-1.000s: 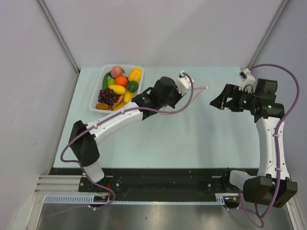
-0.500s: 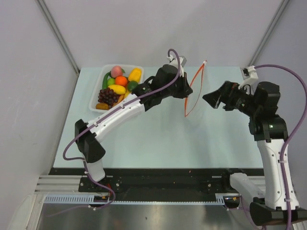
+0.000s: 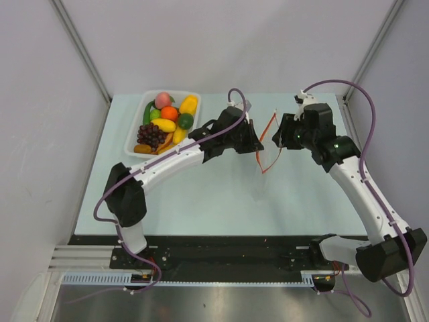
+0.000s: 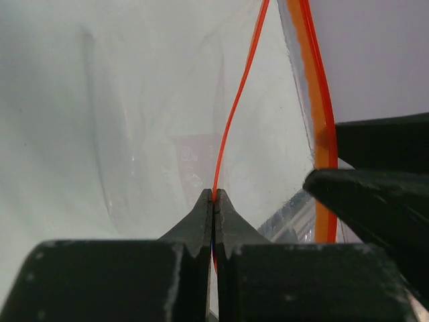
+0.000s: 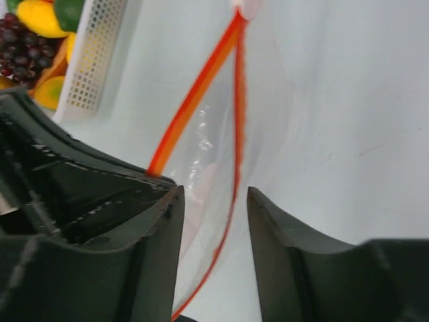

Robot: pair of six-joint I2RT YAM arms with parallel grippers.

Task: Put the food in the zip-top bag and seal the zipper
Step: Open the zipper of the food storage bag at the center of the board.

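Note:
The zip-top bag (image 3: 267, 153) hangs clear and crinkly above mid-table, its mouth spread into a loop. My left gripper (image 3: 257, 145) is shut on the near side of the zipper (image 4: 231, 127), a thin red-orange strip pinched at the tips (image 4: 214, 196). My right gripper (image 3: 281, 136) stands open around the far side of the zipper (image 5: 234, 134); that strip runs through the gap (image 5: 214, 194) without being pinched. The food (image 3: 164, 124), toy fruits and dark grapes, lies in the tray to the left, apart from both grippers.
A white perforated tray (image 3: 175, 92) holds the food at the back left of the pale table (image 3: 221, 194). In the right wrist view the left gripper's black body (image 5: 67, 194) sits right beside my left finger. Grey walls close in the table's sides.
My right arm has swung left to the bag and its jaws have narrowed around the far zipper strip. My left gripper has turned and lowered the bag mouth slightly, still pinching it.

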